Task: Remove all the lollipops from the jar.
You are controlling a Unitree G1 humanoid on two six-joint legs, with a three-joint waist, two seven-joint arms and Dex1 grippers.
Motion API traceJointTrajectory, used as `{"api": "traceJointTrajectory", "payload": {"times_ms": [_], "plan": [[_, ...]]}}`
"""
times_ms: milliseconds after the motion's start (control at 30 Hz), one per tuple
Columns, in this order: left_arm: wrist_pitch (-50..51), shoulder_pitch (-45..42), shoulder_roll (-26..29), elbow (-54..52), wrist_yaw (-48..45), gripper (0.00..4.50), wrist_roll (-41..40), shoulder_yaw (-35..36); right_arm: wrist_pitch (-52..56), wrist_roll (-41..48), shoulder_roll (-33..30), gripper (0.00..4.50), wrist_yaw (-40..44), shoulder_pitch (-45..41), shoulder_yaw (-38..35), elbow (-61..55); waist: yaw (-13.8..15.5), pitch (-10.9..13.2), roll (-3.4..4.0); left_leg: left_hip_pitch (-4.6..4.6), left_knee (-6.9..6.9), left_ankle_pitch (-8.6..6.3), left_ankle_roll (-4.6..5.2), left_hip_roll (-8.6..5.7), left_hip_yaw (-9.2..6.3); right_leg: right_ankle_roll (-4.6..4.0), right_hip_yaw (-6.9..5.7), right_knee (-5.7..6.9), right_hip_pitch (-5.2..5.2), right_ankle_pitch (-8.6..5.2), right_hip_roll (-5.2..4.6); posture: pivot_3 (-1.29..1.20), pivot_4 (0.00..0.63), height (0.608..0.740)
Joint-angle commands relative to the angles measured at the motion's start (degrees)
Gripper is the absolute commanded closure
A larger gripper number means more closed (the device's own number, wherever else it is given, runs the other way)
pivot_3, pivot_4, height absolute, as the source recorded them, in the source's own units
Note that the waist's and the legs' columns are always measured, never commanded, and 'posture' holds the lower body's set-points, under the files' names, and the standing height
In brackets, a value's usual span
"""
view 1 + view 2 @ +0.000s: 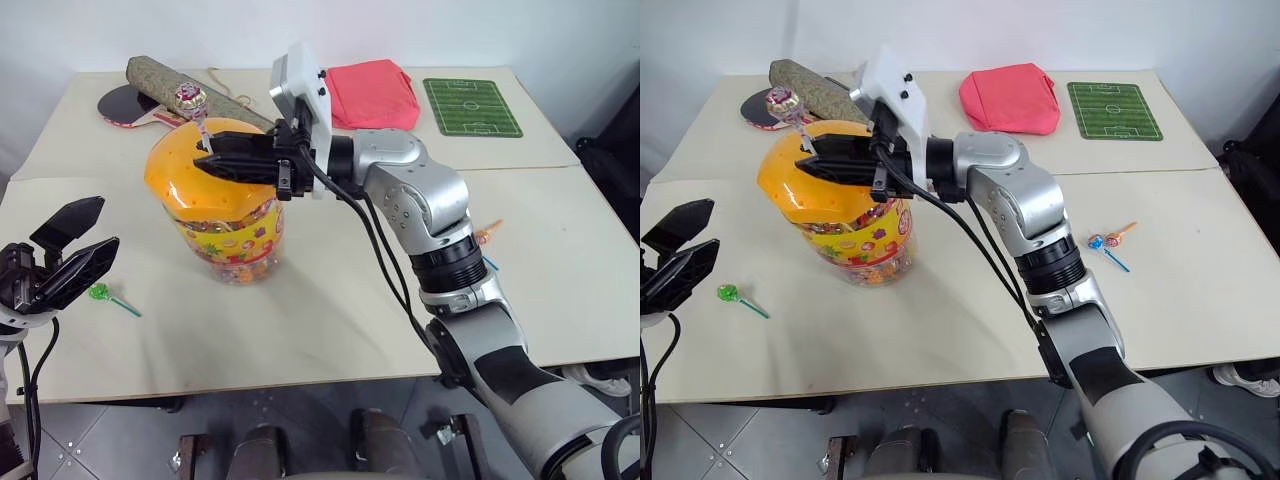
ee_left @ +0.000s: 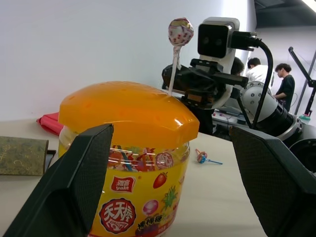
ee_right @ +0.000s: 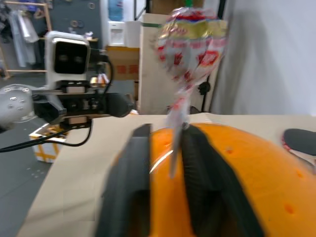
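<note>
My right hand (image 1: 207, 157) pinches the pink lollipop (image 1: 190, 97) by its stick over the jar (image 1: 222, 205) lid. Lift straight up, then set it near the counter's (image 1: 330, 300) right edge. Left hand (image 1: 62, 262) spread, idle.

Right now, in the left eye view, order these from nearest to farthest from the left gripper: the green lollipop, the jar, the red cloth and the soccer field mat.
1. green lollipop: on the table just beside the left gripper.
2. jar: mid-table, toward the centre.
3. red cloth: at the far edge.
4. soccer field mat: far edge, beyond the cloth, on the right.
</note>
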Motion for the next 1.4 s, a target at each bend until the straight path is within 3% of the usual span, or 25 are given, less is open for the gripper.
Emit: {"api": "traceJointTrajectory", "payload": {"times_ms": [33,200,300,400,533,667,800,900,1100,1200,1400], "plan": [[-1.0,-0.3,0.5,-0.2,0.1,0.53,0.1,0.7,-1.2,0.5,0.4,4.47,0.2,-1.2,-0.6,-1.4,0.0,0.0,0.0,0.0,0.0,0.0,0.0,0.0,0.0,0.0,0.0,0.0,0.0,0.0,0.0,0.0,0.15,0.74],[-1.2,-1.1,0.6,0.0,-0.5,0.53,0.2,0.0,-4.4,0.8,0.4,4.47,0.4,-2.2,-2.5,0.6,0.0,0.0,0.0,0.0,-0.01,0.0,0.0,0.0,0.0,0.0,0.0,0.0,0.0,0.0,0.0,0.0,0.15,0.74],[-0.7,-1.9,1.8,0.5,-2.7,0.53,0.8,-1.8,-1.9,8.5,-0.9,4.47,2.3,-5.0,-9.7,2.0,0.1,0.0,0.0,0.0,0.0,0.0,0.0,0.0,0.01,0.0,0.01,0.0,0.0,0.0,0.0,0.0,0.15,0.74],[-0.8,-3.9,3.4,1.4,-5.6,0.53,2.2,-4.8,8.7,11.0,-9.7,4.47,-0.6,-8.4,-14.8,4.3,0.8,0.0,-0.06,-0.08,0.05,0.01,0.01,-0.02,-0.1,0.0,-0.08,-0.01,0.01,0.0,-0.01,0.0,0.15,0.74],[-2.1,-4.8,3.9,1.5,-8.1,0.53,4.6,-7.9,23.5,9.0,-22.2,4.47,-2.0,-8.2,-11.7,3.1,1.5,-0.1,-0.13,-0.06,0.01,-0.01,0.03,-0.04,-0.08,-0.02,-0.09,-0.08,0.05,0.02,-0.02,0.0,0.15,0.74],[-6.0,-4.4,4.8,2.6,-13.3,0.53,10.2,-12.6,29.5,-0.7,-40.5,4.47,0.0,0.0,-1.2,0.7,1.8,-0.1,-0.13,-0.08,-0.09,-0.01,0.03,-0.01,0.01,-0.03,-0.09,-0.12,-0.04,0.01,0.0,0.0,0.15,0.74],[-10.2,-4.3,4.7,2.5,-17.0,0.53,14.5,-16.9,23.5,-9.6,-55.5,4.47,3.7,13.3,5.3,-2.6,2.1,0.0,-0.08,-0.21,-0.11,-0.03,0.07,-0.07,0.12,-0.01,-0.08,-0.25,-0.12,0.02,-0.06,0.0,0.15,0.74],[-11.6,-5.0,4.3,3.3,-17.4,0.53,15.3,-17.7,20.0,-13.6,-58.7,4.47,1.2,21.8,5.2,0.4,1.6,0.0,-0.04,-0.19,-0.12,-0.03,0.07,-0.05,0.25,-0.01,-0.07,-0.26,-0.16,0.02,-0.06,0.0,0.15,0.74],[-10.8,-2.5,5.4,3.8,-17.5,0.53,15.4,-17.0,15.0,-18.6,-58.3,4.47,-1.5,27.0,4.3,6.1,0.5,0.0,0.01,-0.02,0.0,-0.01,0.08,0.07,0.62,-0.01,0.04,-0.21,-0.15,0.02,-0.07,0.0,0.15,0.74],[-10.2,-1.2,5.8,3.4,-16.7,0.53,15.2,-16.2,15.2,-18.2,-57.6,3.79,-0.5,27.3,3.1,6.4,0.7,0.0,0.03,-0.02,0.0,-0.01,0.07,0.09,0.6,-0.01,0.05,-0.21,-0.15,0.02,-0.07,0.0,0.15,0.74],[-15.4,-1.2,5.5,7.4,-10.1,0.53,20.5,-13.7,10.9,-16.9,-59.4,1.93,0.8,28.1,-2.4,5.1,1.8,0.0,0.05,-0.03,0.02,-0.01,0.08,0.08,0.58,-0.01,0.05,-0.23,-0.15,0.02,-0.07,0.0,0.15,0.74]]}}
